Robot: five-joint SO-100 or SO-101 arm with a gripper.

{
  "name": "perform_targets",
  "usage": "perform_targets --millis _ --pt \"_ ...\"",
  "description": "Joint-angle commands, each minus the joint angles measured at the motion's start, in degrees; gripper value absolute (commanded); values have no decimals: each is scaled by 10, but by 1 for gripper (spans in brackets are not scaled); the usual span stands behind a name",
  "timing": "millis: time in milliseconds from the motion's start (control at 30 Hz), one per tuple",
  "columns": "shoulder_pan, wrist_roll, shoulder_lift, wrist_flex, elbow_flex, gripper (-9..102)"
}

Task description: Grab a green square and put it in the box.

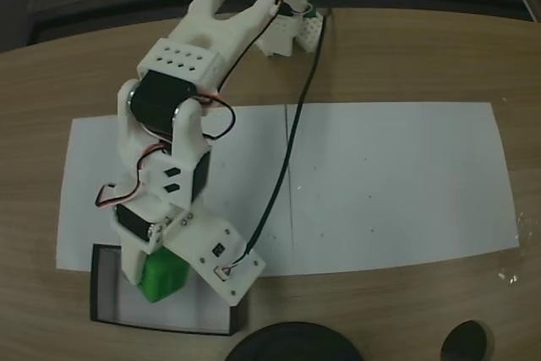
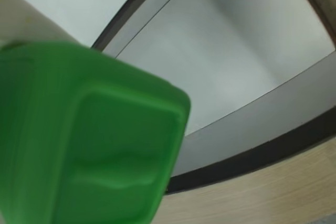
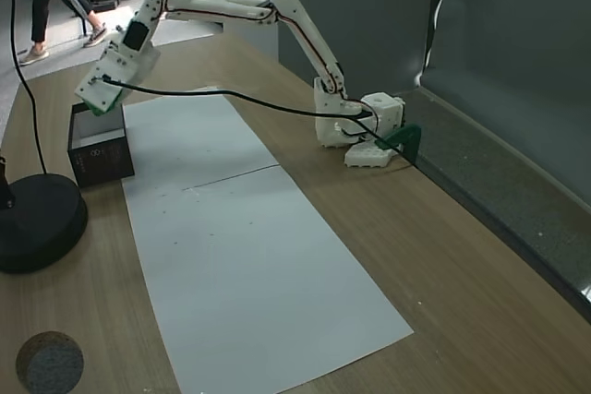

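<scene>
1 green square (image 1: 163,279) sits clamped in the arm's fingers (image 1: 152,270), hanging over the box (image 1: 106,293).

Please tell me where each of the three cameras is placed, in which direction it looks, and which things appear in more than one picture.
A fixed view: above the table, looking down on the white arm, whose gripper holds the small bright green plastic cube over the shallow black-walled box.
Wrist view: on the gripper, looking down past the cube into the box.
Another fixed view: beside the table, looking across it at the whole arm reaching over the box.
Shared: the box in all views.
</scene>
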Motion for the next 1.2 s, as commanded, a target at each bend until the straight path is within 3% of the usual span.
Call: perform_targets --millis 0,267,467,667,1033,1167 --pt "-1 3 11 -12 -35 13" --pt "-9 -41 9 18 -34 35" --pt "-8 -39 24 29 -33 27" --pt "-7 15 93 95 -33 6" --pt "-156 17 391 301 -29 6" --pt "-233 20 549 323 17 5"
